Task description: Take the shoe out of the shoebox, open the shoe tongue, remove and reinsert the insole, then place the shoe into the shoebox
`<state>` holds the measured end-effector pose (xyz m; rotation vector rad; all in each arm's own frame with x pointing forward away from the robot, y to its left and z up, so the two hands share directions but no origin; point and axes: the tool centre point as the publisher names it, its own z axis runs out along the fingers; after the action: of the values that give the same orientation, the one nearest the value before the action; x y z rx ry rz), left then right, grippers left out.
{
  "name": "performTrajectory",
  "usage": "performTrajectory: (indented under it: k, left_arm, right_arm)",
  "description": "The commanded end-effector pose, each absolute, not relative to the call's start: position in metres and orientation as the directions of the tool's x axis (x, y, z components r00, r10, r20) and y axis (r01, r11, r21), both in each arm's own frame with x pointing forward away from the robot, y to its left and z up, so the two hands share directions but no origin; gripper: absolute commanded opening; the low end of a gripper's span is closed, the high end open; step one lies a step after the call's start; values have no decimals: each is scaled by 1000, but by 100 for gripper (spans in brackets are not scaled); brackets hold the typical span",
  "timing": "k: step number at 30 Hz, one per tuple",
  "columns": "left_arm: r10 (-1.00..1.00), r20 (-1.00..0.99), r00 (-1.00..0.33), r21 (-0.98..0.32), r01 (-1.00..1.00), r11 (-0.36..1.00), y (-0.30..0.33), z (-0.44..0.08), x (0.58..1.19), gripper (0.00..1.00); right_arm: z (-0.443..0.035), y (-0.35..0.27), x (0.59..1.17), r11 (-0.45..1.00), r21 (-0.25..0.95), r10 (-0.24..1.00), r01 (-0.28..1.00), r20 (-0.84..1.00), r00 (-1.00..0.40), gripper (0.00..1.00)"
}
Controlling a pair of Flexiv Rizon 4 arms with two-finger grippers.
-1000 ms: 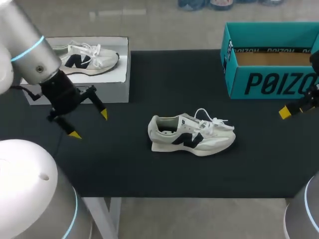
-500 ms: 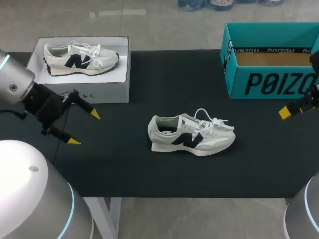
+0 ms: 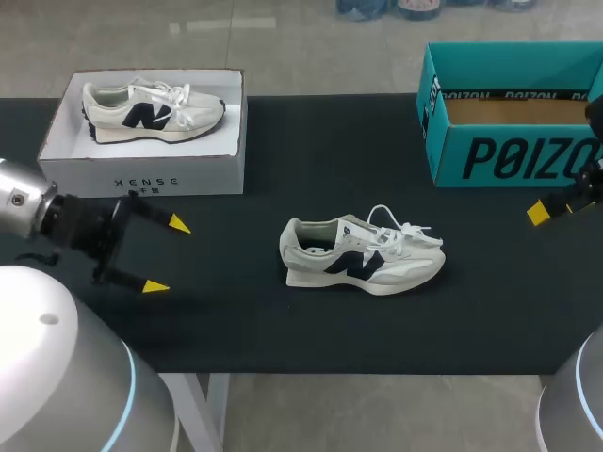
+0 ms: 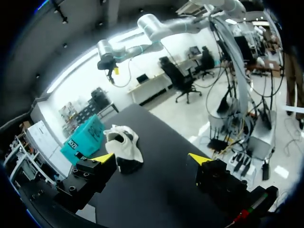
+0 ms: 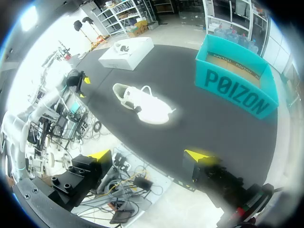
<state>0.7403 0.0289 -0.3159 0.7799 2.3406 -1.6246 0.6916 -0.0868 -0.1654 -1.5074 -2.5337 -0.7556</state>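
Observation:
A white sneaker with a dark side logo lies on its sole in the middle of the black table, toe to the right, laces loose. The open teal shoebox stands at the back right with nothing visible inside. My left gripper hovers open near the table's left edge, well left of the sneaker, fingers pointing toward it. In the left wrist view the sneaker sits ahead of the open left gripper. My right gripper is open high above the table's right part, and the sneaker and teal shoebox lie far ahead.
A white box at the back left holds a second matching sneaker. The black table top lies bare between the two boxes and in front of the middle sneaker.
My left arm has drawn back to the left and toward the front edge, away from the white box. The right arm and the sneaker have kept still.

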Motion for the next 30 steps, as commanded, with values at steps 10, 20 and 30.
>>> performTrajectory:
  k: [10, 20, 30]
  left_arm:
    - [250, -388, -887, -870, 442, 219, 4, -339, 750, 100]
    - [196, -318, -928, -918, 353, 182, 0, -363, 777, 100]
    - [180, -274, -945, -931, 307, 199, -29, -393, 804, 100]
  right_arm:
    - [-166, -86, 693, 387, 362, 799, 848, 327, -505, 100]
    - [-166, -86, 693, 387, 362, 799, 848, 327, -505, 100]
    - [-166, -86, 693, 387, 362, 799, 848, 327, -505, 100]
